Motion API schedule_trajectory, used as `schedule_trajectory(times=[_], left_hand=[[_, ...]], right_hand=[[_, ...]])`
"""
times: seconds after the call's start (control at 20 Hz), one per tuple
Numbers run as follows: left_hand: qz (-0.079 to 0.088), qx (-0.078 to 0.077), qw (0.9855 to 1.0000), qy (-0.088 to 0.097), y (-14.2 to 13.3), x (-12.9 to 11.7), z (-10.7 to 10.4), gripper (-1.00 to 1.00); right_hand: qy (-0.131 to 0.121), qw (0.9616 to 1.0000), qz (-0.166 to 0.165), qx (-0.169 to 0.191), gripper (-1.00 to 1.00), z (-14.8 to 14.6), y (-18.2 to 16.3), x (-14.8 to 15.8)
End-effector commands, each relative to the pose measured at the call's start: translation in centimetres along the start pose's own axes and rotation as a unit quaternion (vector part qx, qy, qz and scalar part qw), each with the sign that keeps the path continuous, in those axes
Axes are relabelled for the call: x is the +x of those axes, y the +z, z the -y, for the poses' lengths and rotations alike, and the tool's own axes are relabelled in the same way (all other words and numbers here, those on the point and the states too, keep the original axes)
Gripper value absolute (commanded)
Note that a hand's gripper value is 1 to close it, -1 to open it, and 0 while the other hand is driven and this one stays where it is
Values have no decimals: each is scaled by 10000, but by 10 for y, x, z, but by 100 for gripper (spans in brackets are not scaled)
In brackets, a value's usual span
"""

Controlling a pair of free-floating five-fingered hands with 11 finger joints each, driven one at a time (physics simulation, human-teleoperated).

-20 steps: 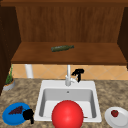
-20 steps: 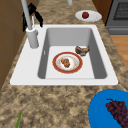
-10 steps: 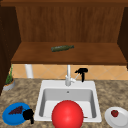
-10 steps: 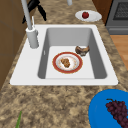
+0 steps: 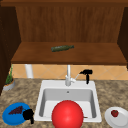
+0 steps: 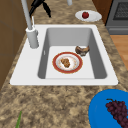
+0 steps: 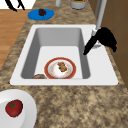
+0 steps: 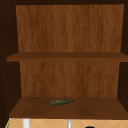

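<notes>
- Our right hand (image 5: pixel 86 73) hovers by the faucet (image 5: pixel 68 75), just right of its lever (image 5: pixel 76 76), fingers loosely straight and gripping nothing.
- We judge the lever stiff, smooth and slippery; push it near the tip.
- Our left hand (image 5: pixel 28 115) hangs left of the faucet, by the blue plate (image 5: pixel 10 117); grip unclear.
</notes>
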Motion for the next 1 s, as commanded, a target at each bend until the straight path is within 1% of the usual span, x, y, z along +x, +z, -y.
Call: schedule_trajectory(times=[0.0,0.1,0.2,0.35,0.45,0.6,0.7,0.85,0.95], left_hand=[[0,0,10000,0,0,0,0,0],[0,0,10000,0,0,0,0,0],[0,0,10000,0,0,0,0,0],[0,0,10000,0,0,0,0,0],[0,0,10000,0,0,0,0,0],[0,0,10000,0,0,0,0,0],[0,0,10000,0,0,0,0,0],[0,0,10000,0,0,0,0,0],[0,0,10000,0,0,0,0,0]], right_hand=[[-131,9997,-198,-90,-100,-16,17,-4],[-56,9995,-227,-193,-100,-24,28,-1],[-31,9993,-307,-221,-100,-33,39,0],[-6,9991,-372,-214,-100,-45,59,0],[-52,9990,-395,-215,-100,-55,69,2],[-5,9988,-433,-214,-100,-73,85,8],[53,9990,-414,-182,-100,-85,93,13],[51,9989,-434,-189,-100,-99,101,16],[30,9989,-459,-76,-100,-108,99,18]])
